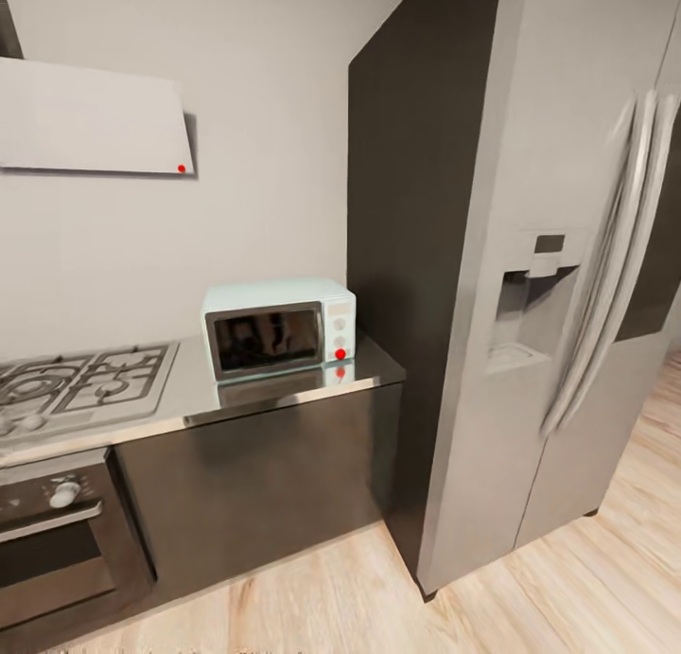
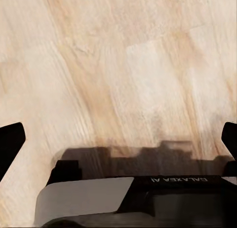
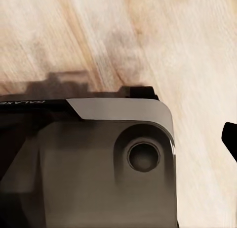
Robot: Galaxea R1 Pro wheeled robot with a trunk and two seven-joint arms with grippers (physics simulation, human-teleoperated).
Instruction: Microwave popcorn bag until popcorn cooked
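The pale-blue microwave [image 1: 279, 327] stands at the right end of the grey steel countertop [image 1: 189, 394], hard against a tall fridge. Its dark glass door is shut and a red light [image 1: 340, 354] glows low on its knob panel. The popcorn bag is out of view. My left gripper [image 2: 118, 139] hangs open over the wooden floor, dark fingertips [image 2: 10, 141] far apart at the frame's sides. Of my right gripper, one fingertip [image 3: 230, 138] shows, set wide over the floor, beside the robot's grey base [image 3: 98, 159]; nothing is held.
A gas hob [image 1: 80, 380] with black grates lies left of the microwave, a built-in oven [image 1: 57, 531] under it. A range hood [image 1: 90, 114] hangs above. The steel fridge [image 1: 530, 304] fills the right. Light wooden floor [image 1: 567, 588] lies in front of the dark cabinets.
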